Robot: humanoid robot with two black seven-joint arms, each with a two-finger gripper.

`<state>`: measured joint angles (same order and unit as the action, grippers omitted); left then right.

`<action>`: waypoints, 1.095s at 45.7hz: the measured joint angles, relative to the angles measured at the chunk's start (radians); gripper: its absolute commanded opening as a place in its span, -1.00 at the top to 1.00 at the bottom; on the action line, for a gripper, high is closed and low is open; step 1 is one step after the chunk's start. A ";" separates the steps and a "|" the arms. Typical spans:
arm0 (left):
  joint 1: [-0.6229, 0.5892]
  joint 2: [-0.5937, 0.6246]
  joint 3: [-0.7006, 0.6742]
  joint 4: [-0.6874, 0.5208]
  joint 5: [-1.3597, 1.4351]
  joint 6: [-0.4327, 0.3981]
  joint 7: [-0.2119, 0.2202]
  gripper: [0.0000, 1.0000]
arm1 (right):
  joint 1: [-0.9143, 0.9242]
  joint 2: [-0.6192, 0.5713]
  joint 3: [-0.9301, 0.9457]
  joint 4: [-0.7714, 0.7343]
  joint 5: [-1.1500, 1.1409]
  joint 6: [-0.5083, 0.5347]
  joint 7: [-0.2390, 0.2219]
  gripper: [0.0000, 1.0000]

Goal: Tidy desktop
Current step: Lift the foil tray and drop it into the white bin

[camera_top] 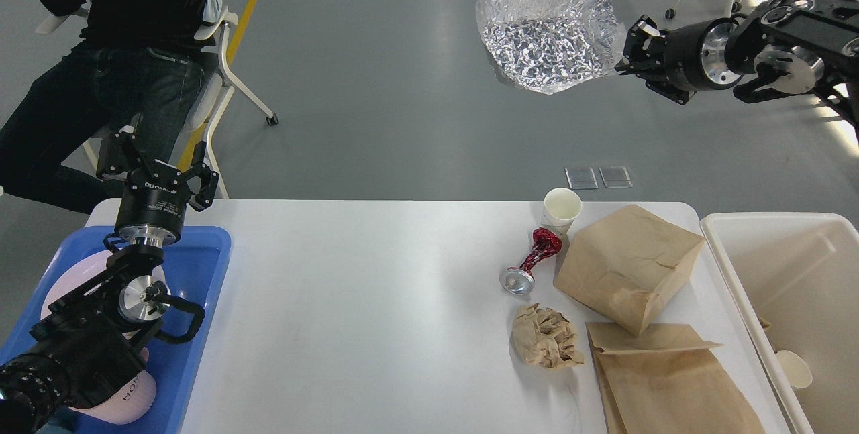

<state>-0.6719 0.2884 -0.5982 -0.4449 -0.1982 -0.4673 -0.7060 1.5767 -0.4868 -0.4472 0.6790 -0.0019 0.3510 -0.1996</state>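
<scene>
The white desktop (376, 313) fills the lower middle. On its right part lie a white paper cup (561, 208), a twisted red foil wrapper with a silver end (532, 261), a crumpled brown paper ball (545, 337), a standing brown paper bag (627, 265) and a flat brown paper bag (668, 380). My right gripper (629, 58) is high at the upper right, beyond the table's far edge, shut on a crinkled silver foil bag (550, 38). My left gripper (158, 166) is open and empty above the far end of the blue tray (201, 273).
The blue tray at the left holds pink dishes (87, 273). A cream-white bin (798, 300) at the right holds a paper cup (795, 368) and some brown paper. A seated person (114, 51) in black is at the far left, behind the table.
</scene>
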 measured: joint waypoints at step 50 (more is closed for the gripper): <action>0.000 0.000 0.000 0.000 0.000 0.000 0.000 -0.93 | -0.784 -0.262 -0.005 -0.274 -0.004 -0.364 0.004 -1.00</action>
<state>-0.6718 0.2884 -0.5982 -0.4449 -0.1979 -0.4673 -0.7056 0.7928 -0.7490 -0.4527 0.4049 -0.0061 -0.0131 -0.1960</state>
